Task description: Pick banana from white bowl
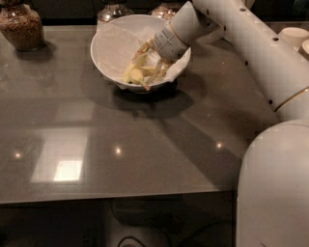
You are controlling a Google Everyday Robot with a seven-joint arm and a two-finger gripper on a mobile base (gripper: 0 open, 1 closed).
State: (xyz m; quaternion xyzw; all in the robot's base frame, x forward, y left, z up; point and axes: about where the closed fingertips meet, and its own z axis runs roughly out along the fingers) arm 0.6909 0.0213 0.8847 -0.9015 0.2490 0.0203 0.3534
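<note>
The white bowl (107,44), lined with crumpled white paper, stands at the back of the grey table. The short yellow banana (135,75) lies in its front part, near the rim. My gripper (141,77) reaches down into the bowl from the right and sits right at the banana, which shows partly behind it. The white arm (227,29) runs from the bowl up to the right.
A glass jar of brown grains (21,26) stands at the back left. Two more glass jars (112,9) stand behind the bowl. Small pale bowls (293,36) sit at the far right. A white part of my arm fills the lower right corner.
</note>
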